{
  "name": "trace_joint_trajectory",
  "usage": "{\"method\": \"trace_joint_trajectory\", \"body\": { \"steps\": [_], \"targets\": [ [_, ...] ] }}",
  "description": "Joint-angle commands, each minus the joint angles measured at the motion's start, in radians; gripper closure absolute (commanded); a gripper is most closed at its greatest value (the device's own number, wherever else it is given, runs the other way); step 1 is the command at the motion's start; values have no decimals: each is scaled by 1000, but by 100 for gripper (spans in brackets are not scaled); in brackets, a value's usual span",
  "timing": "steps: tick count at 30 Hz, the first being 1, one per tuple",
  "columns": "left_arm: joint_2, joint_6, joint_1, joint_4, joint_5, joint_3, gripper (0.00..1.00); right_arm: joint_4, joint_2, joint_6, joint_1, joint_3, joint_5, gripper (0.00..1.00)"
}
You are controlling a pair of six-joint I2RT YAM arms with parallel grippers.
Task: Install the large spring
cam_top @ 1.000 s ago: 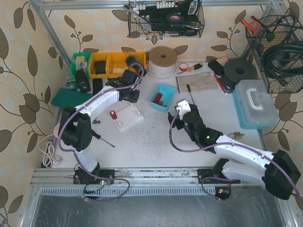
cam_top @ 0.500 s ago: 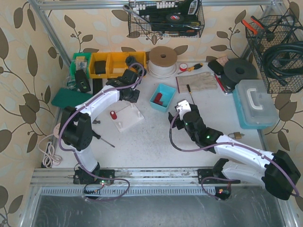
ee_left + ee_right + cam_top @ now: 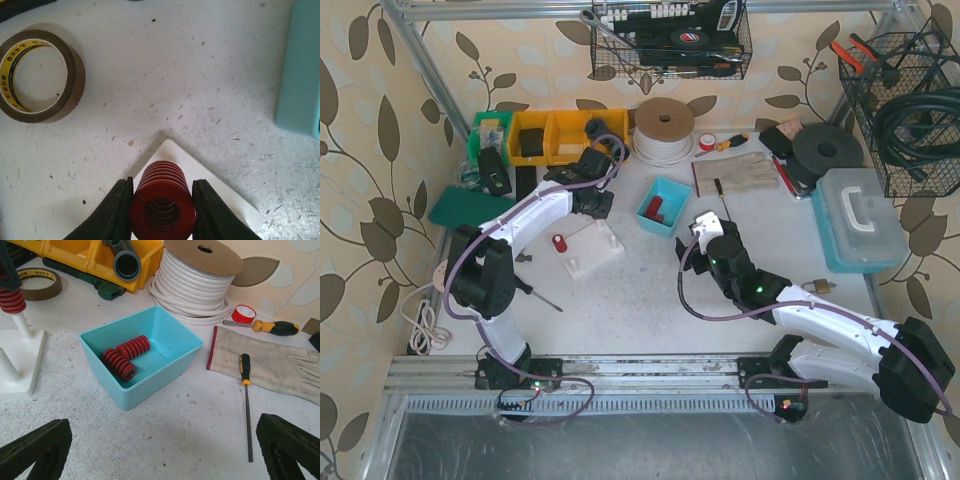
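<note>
My left gripper (image 3: 161, 210) is shut on a large red spring (image 3: 161, 200), one black finger on each side. It holds the spring upright over a corner of the white base (image 3: 210, 180). In the right wrist view the spring (image 3: 11, 299) sits at the top of a white peg (image 3: 21, 326) on the base (image 3: 20, 365). I cannot tell how far down the peg it is. In the top view the left gripper (image 3: 592, 200) is at the far edge of the base (image 3: 592, 250). My right gripper (image 3: 165, 450) is open and empty, and it also shows in the top view (image 3: 705, 228).
A teal bin (image 3: 165, 375) holds two more red springs (image 3: 120, 360). A brown tape roll (image 3: 37, 80) lies by the left gripper. A cable spool (image 3: 192, 282), yellow bins (image 3: 550, 135), a glove (image 3: 270, 360) and a screwdriver (image 3: 245, 390) lie around. Another red spring (image 3: 559, 241) sits on a peg of the base.
</note>
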Motion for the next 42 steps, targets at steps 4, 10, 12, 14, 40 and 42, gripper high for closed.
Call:
{"method": "trace_joint_trajectory", "body": {
  "steps": [4,10,12,14,40,42],
  "targets": [
    [-14,8,8,14,8,-23,100,2,7,5,-5,37,-13,1],
    [30,-6,9,48,21,-46,100,2,7,4,-6,36,-11,1],
    [48,-8,9,51,12,-47,100,2,7,5,-6,37,-16,1],
    [58,-12,9,52,19,-48,99,1,6,5,-7,39,-17,1],
    [-432,-78,9,306,76,-349,21,-64,104,105,-73,120,-70,3],
    [-513,-98,8,400,96,-449,21,-124,162,132,-98,198,-114,7]
  ]
}}
